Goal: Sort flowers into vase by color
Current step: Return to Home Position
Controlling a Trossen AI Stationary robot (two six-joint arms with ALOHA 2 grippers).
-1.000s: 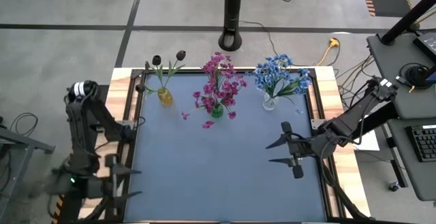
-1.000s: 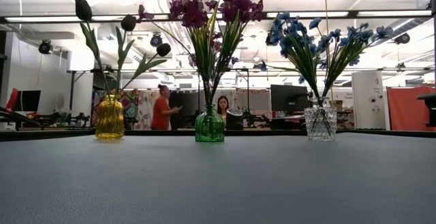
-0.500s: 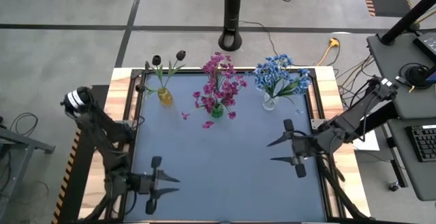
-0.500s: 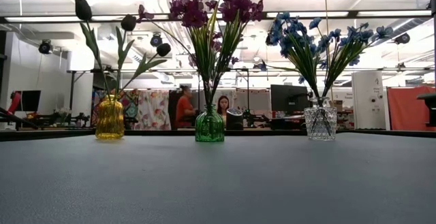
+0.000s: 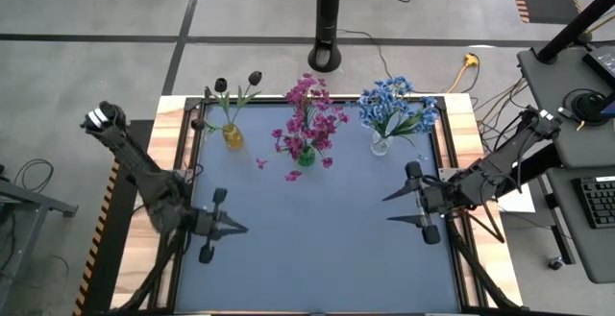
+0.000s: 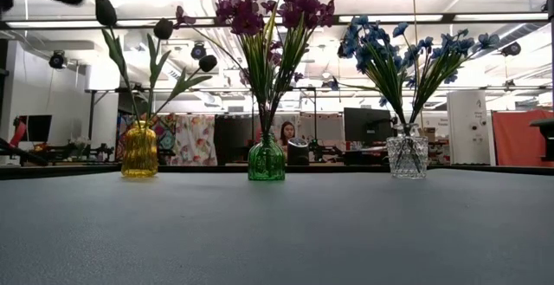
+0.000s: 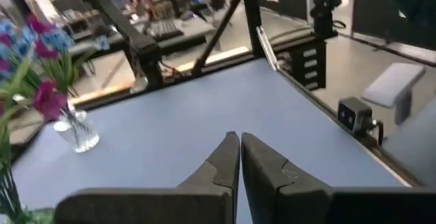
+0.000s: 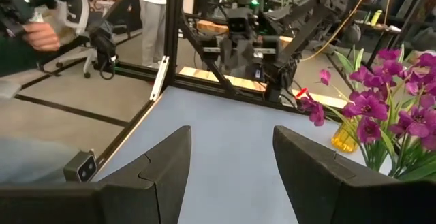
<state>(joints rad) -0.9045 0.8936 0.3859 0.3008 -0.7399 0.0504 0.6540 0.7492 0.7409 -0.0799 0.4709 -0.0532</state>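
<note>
— Grippers?
— Left gripper point(image 5: 233, 226), lower left: fingers pressed together, empty. Right gripper point(image 5: 388, 209), right of centre: fingers partly open, empty.
— Flowers?
— Upper row, left to right: black tulips point(image 5: 254, 77) in yellow vase point(image 5: 233, 136); magenta sprigs point(image 5: 309, 114) in green vase point(image 5: 306, 157); blue sprigs point(image 5: 394, 107) in clear vase point(image 5: 381, 145).

Bright even overhead light, faint shadows

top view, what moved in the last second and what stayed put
The left gripper came in from the left over the mat, then moved toward the vases; its fingers are shut, holding nothing. The right gripper, open, drew back slightly toward the mat's right edge. The three vases and their flowers stayed put.
</note>
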